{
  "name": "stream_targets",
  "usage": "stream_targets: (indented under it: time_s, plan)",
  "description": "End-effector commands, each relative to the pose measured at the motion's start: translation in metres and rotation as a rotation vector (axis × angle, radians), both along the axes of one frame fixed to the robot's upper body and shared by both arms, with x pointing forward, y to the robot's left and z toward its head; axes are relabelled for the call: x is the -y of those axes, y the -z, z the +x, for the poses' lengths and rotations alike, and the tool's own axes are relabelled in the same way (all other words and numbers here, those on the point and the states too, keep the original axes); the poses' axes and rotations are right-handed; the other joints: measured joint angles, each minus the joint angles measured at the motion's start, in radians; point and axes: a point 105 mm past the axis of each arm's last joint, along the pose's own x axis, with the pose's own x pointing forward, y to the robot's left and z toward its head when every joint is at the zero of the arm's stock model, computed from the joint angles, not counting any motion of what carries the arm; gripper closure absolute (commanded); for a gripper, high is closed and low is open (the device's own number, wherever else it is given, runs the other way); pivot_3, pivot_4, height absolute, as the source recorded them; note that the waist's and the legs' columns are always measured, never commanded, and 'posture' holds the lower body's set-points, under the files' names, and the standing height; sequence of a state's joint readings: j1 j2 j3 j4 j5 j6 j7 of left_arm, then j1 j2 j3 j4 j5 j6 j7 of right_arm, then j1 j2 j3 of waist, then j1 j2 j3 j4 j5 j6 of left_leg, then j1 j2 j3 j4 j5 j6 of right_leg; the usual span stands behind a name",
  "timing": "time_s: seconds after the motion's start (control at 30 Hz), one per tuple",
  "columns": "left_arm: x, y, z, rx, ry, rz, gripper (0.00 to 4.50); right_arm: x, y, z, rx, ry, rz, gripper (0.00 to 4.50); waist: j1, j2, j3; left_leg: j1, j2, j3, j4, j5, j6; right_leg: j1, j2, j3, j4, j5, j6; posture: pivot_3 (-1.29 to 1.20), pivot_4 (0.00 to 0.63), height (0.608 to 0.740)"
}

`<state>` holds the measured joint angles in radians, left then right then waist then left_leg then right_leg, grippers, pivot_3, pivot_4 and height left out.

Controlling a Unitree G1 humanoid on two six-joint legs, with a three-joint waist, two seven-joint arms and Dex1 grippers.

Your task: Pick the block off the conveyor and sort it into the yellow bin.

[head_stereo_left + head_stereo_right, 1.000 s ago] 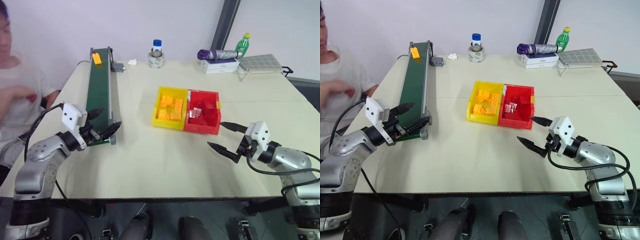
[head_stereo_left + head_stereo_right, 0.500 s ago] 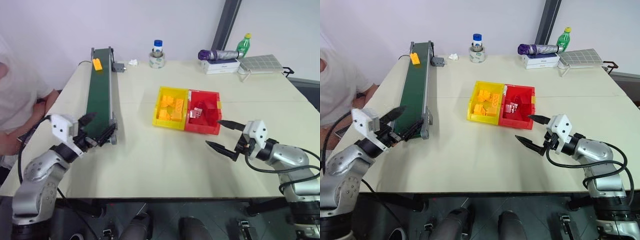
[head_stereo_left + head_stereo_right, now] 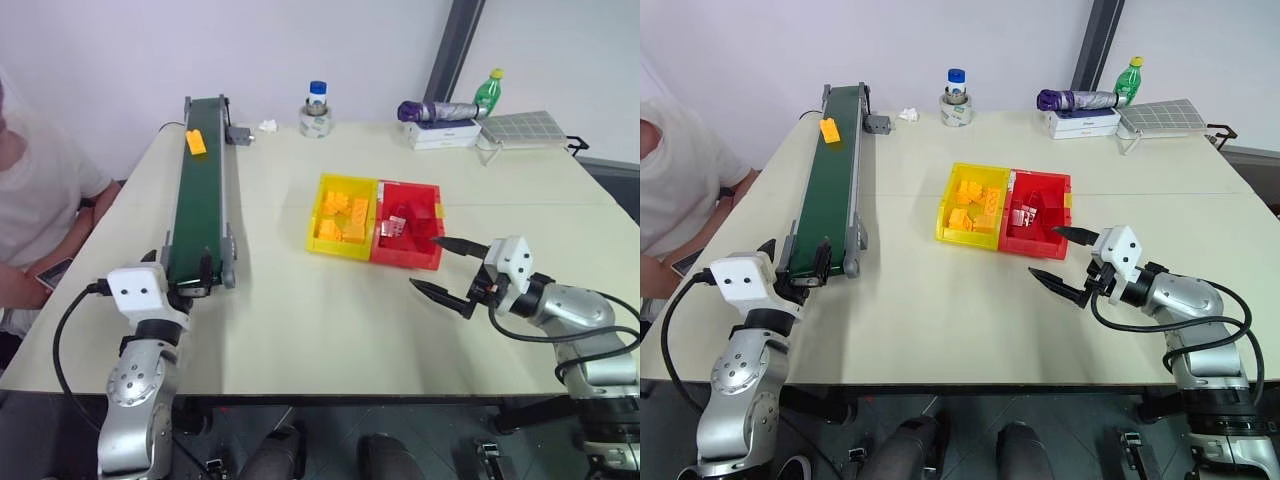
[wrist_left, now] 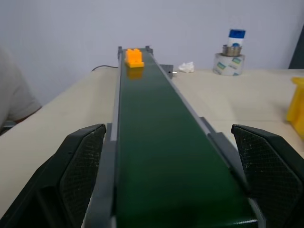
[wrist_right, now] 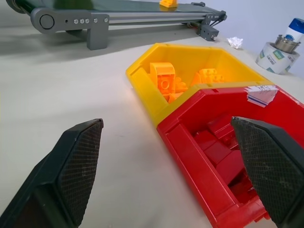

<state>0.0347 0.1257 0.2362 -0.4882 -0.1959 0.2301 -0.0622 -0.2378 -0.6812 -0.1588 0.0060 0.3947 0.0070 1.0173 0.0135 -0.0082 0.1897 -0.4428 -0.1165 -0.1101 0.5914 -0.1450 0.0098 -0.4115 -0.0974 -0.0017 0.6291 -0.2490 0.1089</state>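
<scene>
At the far left a person (image 3: 30, 210) in a white shirt sits beside the bench (image 3: 300, 330). The left end effector (image 3: 795, 262) sits at the near end of the conveyor (image 3: 198, 190), its two black fingers (image 4: 80, 166) spread wide, one on each side of the grey frame, holding nothing; whether they touch the frame cannot be told. The conveyor is a long, narrow dark-green belt in a grey metal frame running away toward the far edge of the bench.

The block (image 3: 195, 142), a small orange-yellow plastic brick with studs on top, lies on the belt near its far end, well apart from the left end effector.

Toward the middle of the bench stands the yellow bin (image 3: 322, 212), a low-walled tray holding a heap of similar orange-yellow bricks (image 5: 166, 80). Joined to its right side is a red bin (image 3: 428, 255) with red bricks (image 5: 218, 152) inside.

To the right, the right end effector (image 3: 440, 268) hovers just beside the red bin's near right corner, pointing toward the bins, fingers (image 5: 78, 166) spread wide and empty.

At the far edge stand a jar on a tape roll (image 3: 315, 108), an umbrella (image 3: 435, 108) and a green bottle (image 3: 487, 88).
</scene>
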Motion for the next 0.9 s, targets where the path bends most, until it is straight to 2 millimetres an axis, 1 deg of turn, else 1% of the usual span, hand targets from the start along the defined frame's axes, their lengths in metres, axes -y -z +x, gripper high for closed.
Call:
stream_targets:
  time_s: [0.03,0.43,0.67,0.83,0.9]
  plan:
    - [0.004,-0.012,0.000,0.043,0.007,0.007,0.02,-0.001,-0.008,-0.001,0.042,-0.005,0.004,0.00,0.000,0.000,0.000,0.000,0.000,0.000,0.000,0.000,0.000,0.000,0.000,0.000,0.000,0.000,0.000,0.00,0.150,0.740]
    - [0.005,-0.014,0.008,0.037,0.015,-0.007,0.02,-0.001,-0.008,-0.002,0.047,0.001,0.001,0.00,0.000,0.000,0.000,0.000,0.000,0.000,0.000,0.000,0.000,0.000,0.000,0.000,0.000,0.000,0.000,0.00,0.150,0.740]
    - [0.008,-0.018,0.013,0.036,0.011,-0.009,0.02,-0.001,-0.008,-0.003,0.049,0.002,0.002,0.00,0.000,0.000,0.000,0.000,0.000,0.000,0.000,0.000,0.000,0.000,0.000,0.000,0.000,0.000,0.000,0.00,0.150,0.740]
    - [-0.001,-0.013,0.025,-0.016,-0.044,-0.039,0.02,-0.001,-0.008,-0.003,0.049,0.002,0.001,0.00,0.001,0.000,0.000,0.000,0.000,0.000,0.000,0.000,0.000,0.000,0.000,-0.001,0.000,0.000,0.000,0.00,0.150,0.740]
    - [0.001,-0.017,0.032,-0.014,-0.029,-0.034,0.02,-0.002,-0.007,-0.003,0.047,-0.001,0.003,0.00,0.001,0.000,0.000,0.000,0.000,0.000,0.001,0.000,0.000,0.000,0.000,-0.001,0.000,0.000,0.000,0.00,0.150,0.740]
